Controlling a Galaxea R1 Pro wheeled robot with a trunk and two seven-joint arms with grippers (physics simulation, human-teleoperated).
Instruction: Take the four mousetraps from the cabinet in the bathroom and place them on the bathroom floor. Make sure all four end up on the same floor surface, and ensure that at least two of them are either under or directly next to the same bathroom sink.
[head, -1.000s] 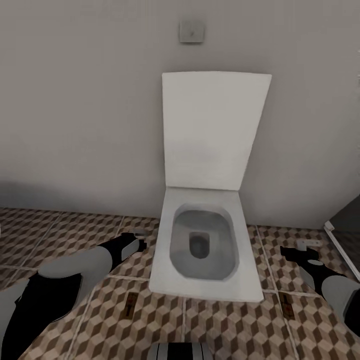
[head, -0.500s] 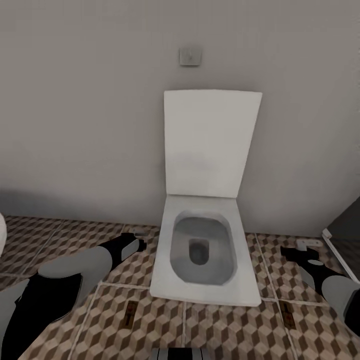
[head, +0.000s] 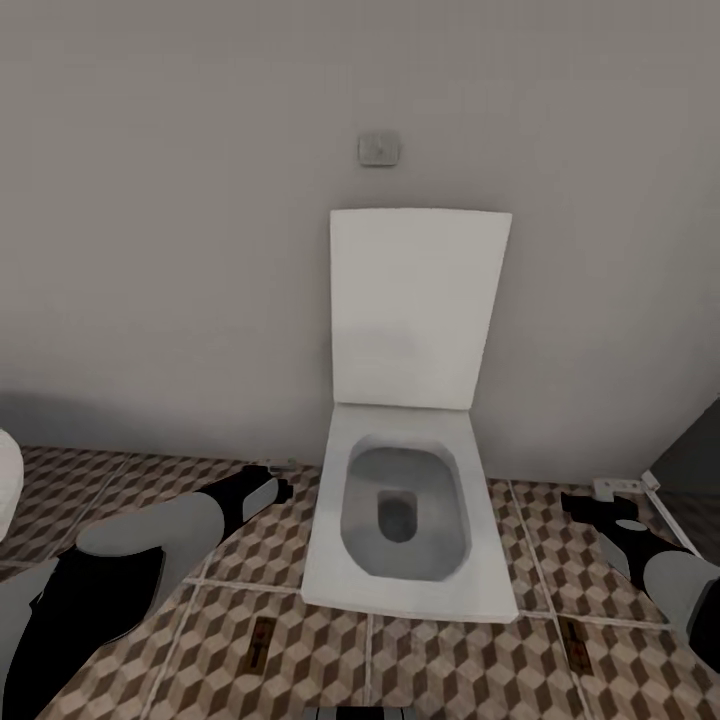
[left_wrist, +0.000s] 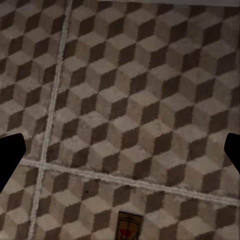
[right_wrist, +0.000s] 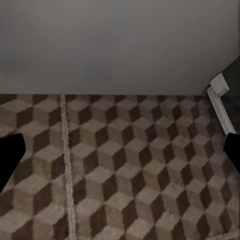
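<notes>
Two mousetraps lie flat on the floor (head: 440, 660): one (head: 262, 640) near the left gripper (head: 272, 487), one (head: 572, 637) near the right gripper (head: 580, 503). Both grippers hang empty, jaws spread wide. The whole view has slid down since a second ago: camera backing off or tilting up, the traps unmoved. Only a sink's edge in sight, so their placement is unproven. Toilet (head: 405, 530) stands between them, lid up; flush plate (head: 379, 149) on the wall behind.

White toilet (head: 405, 520), lid up, against plain grey wall (head: 170, 220).
</notes>
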